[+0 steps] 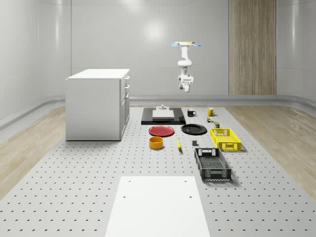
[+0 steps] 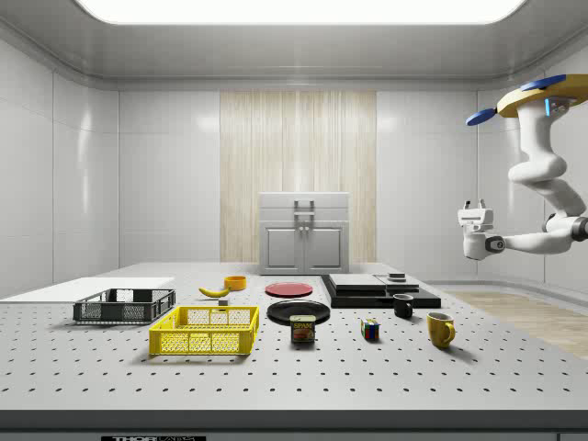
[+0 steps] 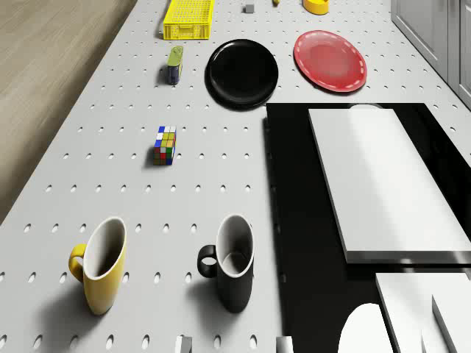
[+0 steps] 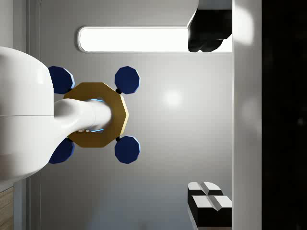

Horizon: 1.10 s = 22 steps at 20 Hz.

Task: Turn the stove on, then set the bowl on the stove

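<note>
The stove is a black base (image 1: 148, 120) (image 2: 354, 293) (image 3: 294, 220) carrying a white slab (image 1: 163, 113) (image 3: 383, 184), with a small raised piece (image 1: 161, 106) (image 2: 396, 277) on top. The orange bowl (image 1: 156, 142) (image 2: 235, 282) (image 3: 316, 6) sits on the table in front of the stove, beside the red plate (image 1: 162, 131). The drone (image 1: 186, 44) (image 2: 542, 96) (image 4: 96, 115) hovers high behind the stove's far end. My gripper (image 1: 186, 75) (image 2: 473, 206) (image 4: 211, 120) hangs in mid-air well above the stove, pointing up at the drone, open and holding nothing.
A white cabinet (image 1: 98, 103) stands at the whole-scene view's left. A black plate (image 1: 193, 129), black mug (image 3: 232, 261), yellow mug (image 3: 99, 265), cube (image 3: 165, 145), can (image 3: 174, 65), banana (image 2: 214, 291), yellow basket (image 1: 225, 139) and black basket (image 1: 212, 164) lie around. A white panel (image 1: 158, 207) covers the near table.
</note>
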Motion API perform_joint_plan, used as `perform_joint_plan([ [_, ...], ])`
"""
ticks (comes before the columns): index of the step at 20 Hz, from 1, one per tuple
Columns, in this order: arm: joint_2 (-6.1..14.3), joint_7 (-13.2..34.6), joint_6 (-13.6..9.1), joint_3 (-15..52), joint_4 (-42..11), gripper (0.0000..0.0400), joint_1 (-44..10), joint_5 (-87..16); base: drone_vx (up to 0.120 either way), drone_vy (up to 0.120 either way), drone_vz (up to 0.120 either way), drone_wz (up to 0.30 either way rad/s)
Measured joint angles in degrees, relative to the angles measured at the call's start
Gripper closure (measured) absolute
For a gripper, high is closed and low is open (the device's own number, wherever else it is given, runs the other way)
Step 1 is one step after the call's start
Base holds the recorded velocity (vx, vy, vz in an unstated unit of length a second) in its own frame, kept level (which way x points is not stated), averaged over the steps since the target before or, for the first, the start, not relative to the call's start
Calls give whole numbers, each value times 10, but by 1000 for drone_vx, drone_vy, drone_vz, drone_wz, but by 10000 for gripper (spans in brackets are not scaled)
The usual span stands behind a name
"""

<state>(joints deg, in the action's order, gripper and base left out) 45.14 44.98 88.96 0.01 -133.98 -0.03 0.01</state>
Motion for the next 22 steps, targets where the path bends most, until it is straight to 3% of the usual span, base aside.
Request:
perform_joint_plan([
  [6, -14, -1, -56, 1, 73, 0, -2, 1, 0, 0, 0, 0],
  [11, -34, -1, -88, 1, 127, 0, -2, 1, 0, -40, 0, 0],
  [22, -49, -2, -109, 2, 168, 0, -4, 1, 0, -120, 0, 0],
])
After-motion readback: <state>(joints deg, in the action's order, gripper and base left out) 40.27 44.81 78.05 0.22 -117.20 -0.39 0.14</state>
